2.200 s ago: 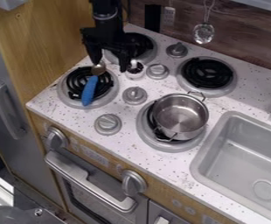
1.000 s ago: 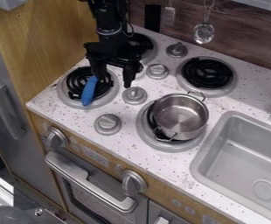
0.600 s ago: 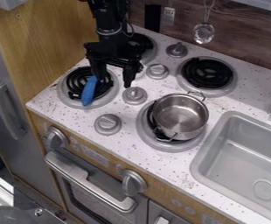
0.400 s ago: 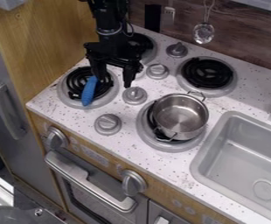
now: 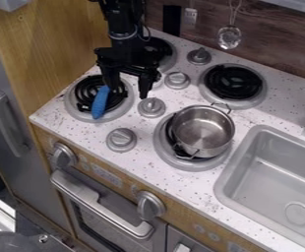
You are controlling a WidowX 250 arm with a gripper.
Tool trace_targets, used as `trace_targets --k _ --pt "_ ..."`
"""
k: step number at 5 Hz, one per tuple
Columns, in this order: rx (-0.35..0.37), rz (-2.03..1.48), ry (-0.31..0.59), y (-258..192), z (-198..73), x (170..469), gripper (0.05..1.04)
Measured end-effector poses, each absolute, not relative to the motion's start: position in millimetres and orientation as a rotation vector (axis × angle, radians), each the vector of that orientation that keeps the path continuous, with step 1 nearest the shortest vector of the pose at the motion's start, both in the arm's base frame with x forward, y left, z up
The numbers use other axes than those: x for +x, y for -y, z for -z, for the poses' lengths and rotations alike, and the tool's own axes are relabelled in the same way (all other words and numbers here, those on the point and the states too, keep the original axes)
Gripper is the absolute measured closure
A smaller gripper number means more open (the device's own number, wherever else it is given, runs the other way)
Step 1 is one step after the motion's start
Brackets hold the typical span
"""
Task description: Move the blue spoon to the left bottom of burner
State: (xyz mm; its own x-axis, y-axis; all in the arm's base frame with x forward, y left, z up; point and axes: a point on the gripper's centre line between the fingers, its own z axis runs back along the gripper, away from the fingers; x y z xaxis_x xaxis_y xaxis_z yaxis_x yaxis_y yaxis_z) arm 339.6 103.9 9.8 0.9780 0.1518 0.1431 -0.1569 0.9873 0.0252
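**Blue spoon (image 5: 100,102) on left bottom burner (image 5: 72,104); gripper (image 5: 128,92) released.**

Camera view. Gripper, fingers spread w/ nothing between them, hangs at the burner's inner rear edge. Spoon lies across the coil, hdl. toward the table (image 5: 70,127) front; its bowl end is behind one finger, so contact there can't be judged. Placement appears complete; the next move is prob. a straight lift clear.

Risks (judged): a sideways exit could let the near finger drag or spin the spoon, esp. if bowl & fingertip touch; the slick hdl. could slide over the rim. A swing low to the R might clip the centre knob (image 5: 152,107) or, farther on, the pot (image 5: 203,132).

Materials: spoon hdl. smooth, matte blue, prob. plastic, elongated & rounded; coil black, spiral, ridged, set in a round grey dish; pot shiny metal, cylindrical, w/ thin wire loop hdls.; knob grey, round-based w/ raised grip; tabletop white, dark-speckled, flat.
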Motion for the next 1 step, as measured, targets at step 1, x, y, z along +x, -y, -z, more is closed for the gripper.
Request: trace_targets --k 1 --pt "0.036 -0.156 0.14 -103.8 -9.8 339.4 0.086"
